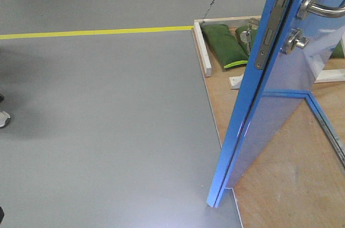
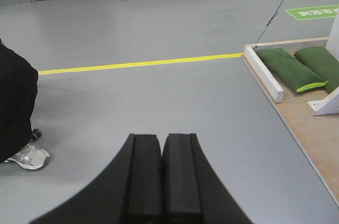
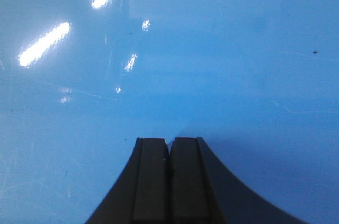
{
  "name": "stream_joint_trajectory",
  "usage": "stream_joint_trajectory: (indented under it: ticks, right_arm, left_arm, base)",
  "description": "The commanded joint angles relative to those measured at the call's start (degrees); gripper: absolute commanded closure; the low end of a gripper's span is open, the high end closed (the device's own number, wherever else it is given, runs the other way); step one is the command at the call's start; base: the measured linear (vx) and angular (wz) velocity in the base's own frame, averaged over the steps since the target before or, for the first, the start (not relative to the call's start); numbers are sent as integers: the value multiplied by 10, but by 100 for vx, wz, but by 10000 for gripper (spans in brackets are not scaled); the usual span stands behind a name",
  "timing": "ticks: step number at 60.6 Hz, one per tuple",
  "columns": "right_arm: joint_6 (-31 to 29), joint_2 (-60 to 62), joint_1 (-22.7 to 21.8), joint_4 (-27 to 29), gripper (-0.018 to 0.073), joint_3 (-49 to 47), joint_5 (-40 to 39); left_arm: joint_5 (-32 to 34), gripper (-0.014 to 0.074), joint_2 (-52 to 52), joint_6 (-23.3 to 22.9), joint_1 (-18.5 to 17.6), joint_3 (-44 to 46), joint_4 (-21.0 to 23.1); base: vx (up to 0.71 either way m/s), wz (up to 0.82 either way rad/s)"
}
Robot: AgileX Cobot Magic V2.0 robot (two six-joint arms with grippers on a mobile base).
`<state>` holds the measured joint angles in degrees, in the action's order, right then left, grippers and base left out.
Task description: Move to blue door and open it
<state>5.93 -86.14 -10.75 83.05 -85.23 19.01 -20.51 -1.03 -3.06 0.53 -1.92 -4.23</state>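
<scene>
The blue door (image 1: 275, 104) stands ajar on the right of the front view, its edge turned toward me, with silver lever handles (image 1: 318, 4) and a round silver lock (image 1: 295, 40) near the top. Its bottom corner rests near the edge of the wooden base (image 1: 280, 185). My right gripper (image 3: 170, 140) is shut and empty, its tips close to the glossy blue door face (image 3: 169, 49) that fills the right wrist view. My left gripper (image 2: 161, 136) is shut and empty, pointing over the grey floor, left of the door stand.
Green sandbags (image 1: 223, 45) and white wooden braces (image 1: 202, 50) lie on the wooden base; they also show in the left wrist view (image 2: 288, 68). A yellow floor line (image 1: 97, 31) runs across. A person's dark trousers and grey shoe (image 2: 29, 156) stand at left.
</scene>
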Motion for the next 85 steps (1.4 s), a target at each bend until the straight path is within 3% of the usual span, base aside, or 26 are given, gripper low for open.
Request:
stream_joint_trajectory:
  ticks: [1,85]
  right_arm:
    - [-7,16,11,12,564,-20,55]
    - [-7,16,11,12,564,-20,55]
  left_arm:
    - [46,526,-6,-2,0,19,-1]
    - [46,526,-6,-2,0,19,-1]
  base:
    - [0,0]
    - [0,0]
